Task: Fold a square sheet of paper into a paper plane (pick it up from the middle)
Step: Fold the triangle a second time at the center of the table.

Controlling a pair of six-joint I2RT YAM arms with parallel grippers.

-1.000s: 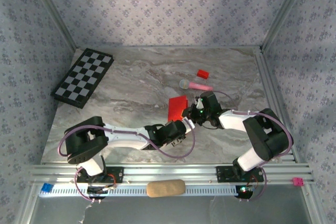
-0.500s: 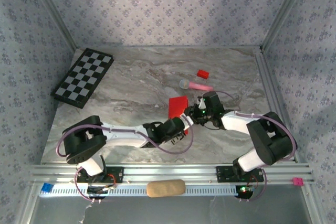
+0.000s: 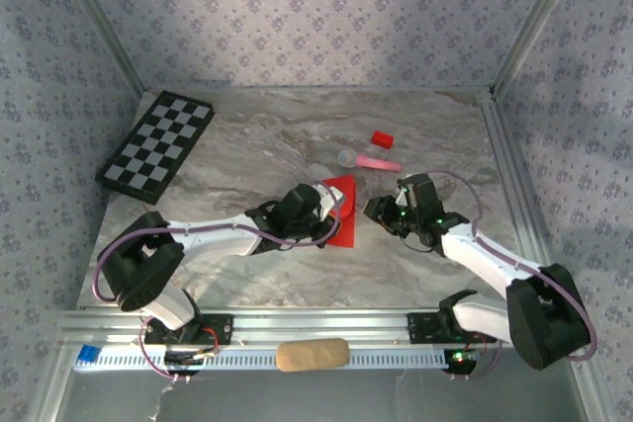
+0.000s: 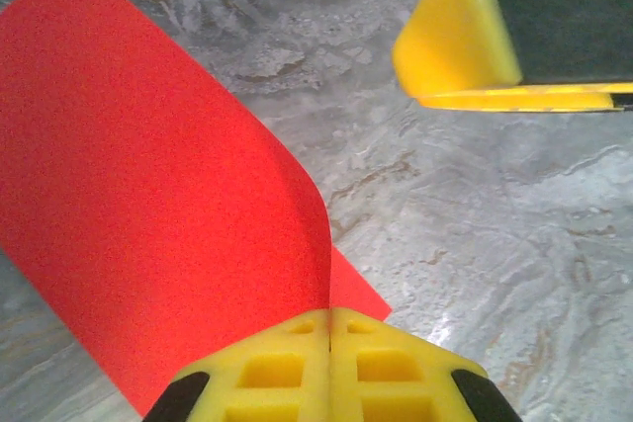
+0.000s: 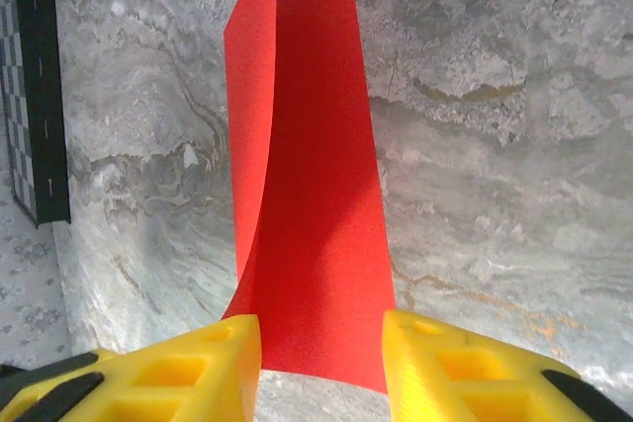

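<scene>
- Top: square sheet of paper (image 3: pixel 341 214) lies mid-tabletop, partly folded, long axis near–far. Left hand (image 3: pixel 318 207) is on its left edge, right hand (image 3: pixel 379 209) just to its right.
- Left wrist: left hand (image 4: pixel 329 328) clenched on the sheet's raised fold.
- Right wrist: right hand (image 5: pixel 321 331) released; the sheet runs straight ahead, its near end between the fingers.

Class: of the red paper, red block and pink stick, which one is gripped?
The red paper, pinched in the shut left gripper. The block and stick lie free on the table, farther back.
</scene>
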